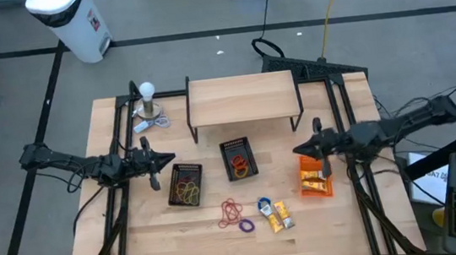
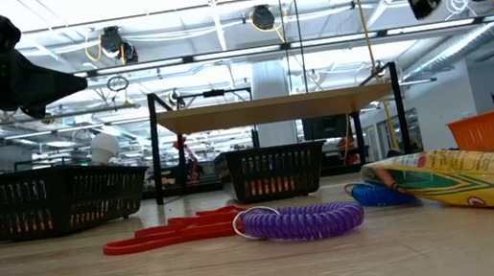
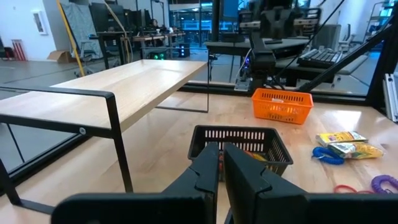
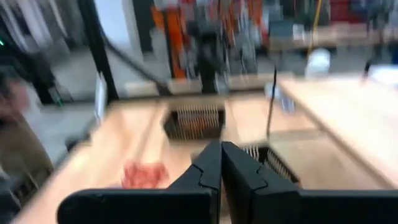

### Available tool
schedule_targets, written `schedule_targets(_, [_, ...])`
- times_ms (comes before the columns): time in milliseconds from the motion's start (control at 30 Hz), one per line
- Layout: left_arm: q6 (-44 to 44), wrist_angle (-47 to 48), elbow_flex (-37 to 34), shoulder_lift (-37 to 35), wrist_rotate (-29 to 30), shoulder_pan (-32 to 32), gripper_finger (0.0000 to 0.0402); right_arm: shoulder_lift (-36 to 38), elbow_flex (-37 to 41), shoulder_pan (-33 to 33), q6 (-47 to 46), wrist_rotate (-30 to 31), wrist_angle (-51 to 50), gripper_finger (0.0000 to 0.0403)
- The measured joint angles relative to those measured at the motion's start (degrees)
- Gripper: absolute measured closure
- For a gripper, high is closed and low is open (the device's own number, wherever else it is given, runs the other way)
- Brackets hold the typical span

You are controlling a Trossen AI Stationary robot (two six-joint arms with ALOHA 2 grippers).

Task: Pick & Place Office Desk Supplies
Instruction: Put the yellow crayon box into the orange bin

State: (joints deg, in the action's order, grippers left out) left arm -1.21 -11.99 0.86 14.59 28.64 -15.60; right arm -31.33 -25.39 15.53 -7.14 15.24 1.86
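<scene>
Loose supplies lie on the table's near middle: red rubber bands (image 1: 231, 212), a purple coil band (image 1: 247, 224), a blue band (image 1: 263, 203) and yellow packets (image 1: 278, 216). More bands lie in a black basket (image 1: 186, 184), and a second black basket (image 1: 239, 158) stands beside it. My left gripper (image 1: 170, 160) hovers shut above the table's left side, next to the first basket, holding nothing. My right gripper (image 1: 297, 150) hovers shut above the table, between the second black basket and an orange basket (image 1: 315, 175), also holding nothing. Both point level toward the table's middle.
A low wooden shelf on black legs (image 1: 242, 100) stands at the far middle. A white ball on a metal stand (image 1: 148, 102) is at the far left. The orange basket sits at the right, under my right arm. Bare wood lies along the near edge.
</scene>
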Motion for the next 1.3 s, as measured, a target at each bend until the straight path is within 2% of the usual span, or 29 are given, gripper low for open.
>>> schedule_targets(133, [0.78,0.24,0.0,0.0,-0.02,-0.01,0.0376,-16.52,-14.28,5.34,-4.96,5.28,-12.17,0.0403])
schedule_targets(333, [2.28,0.29,0.0,0.02,-0.09,-0.01,0.0376,-38.7,-34.57,10.56,-18.86,5.48,-34.25,0.0403])
schedule_targets(433, [2.49,0.32,0.0,0.02,-0.11,0.0,0.0376,-46.45,-41.64,12.06,-25.46,1.4,-41.88,0.0403])
schedule_targets(533, [3.16,0.32,0.0,0.01,-0.12,-0.01,0.0376,-52.67,-46.45,12.64,-31.42,-4.54,-44.49,0.0397])
schedule_targets(600, [3.94,0.35,0.0,0.02,-0.13,-0.01,0.0376,-55.91,-48.06,13.06,-35.13,-8.88,-45.03,0.0378])
schedule_targets(700, [5.2,0.38,0.0,0.0,-0.14,-0.01,0.0376,-59.87,-49.07,13.19,-42.1,-13.67,-44.81,0.033])
schedule_targets(867, [6.61,0.51,0.0,0.0,-0.17,0.0,0.0376,-64.38,-49.07,13.11,-55.41,-15.27,-45.6,0.0222])
schedule_targets(1000, [6.93,0.81,0.0,0.0,-0.17,-0.01,0.0376,-66.16,-49.07,13.11,-63.03,-12.36,-45.55,0.0164])
schedule_targets(1133, [6.69,1.41,0.0,0.0,-0.2,-0.01,0.0376,-68.16,-49.07,13.07,-65.86,-12.23,-45.59,0.0151])
schedule_targets(1300, [6.18,2.67,0.0,0.0,-0.26,0.0,0.0376,-71.31,-49.04,13.89,-68.59,-13.5,-45.26,0.0163])
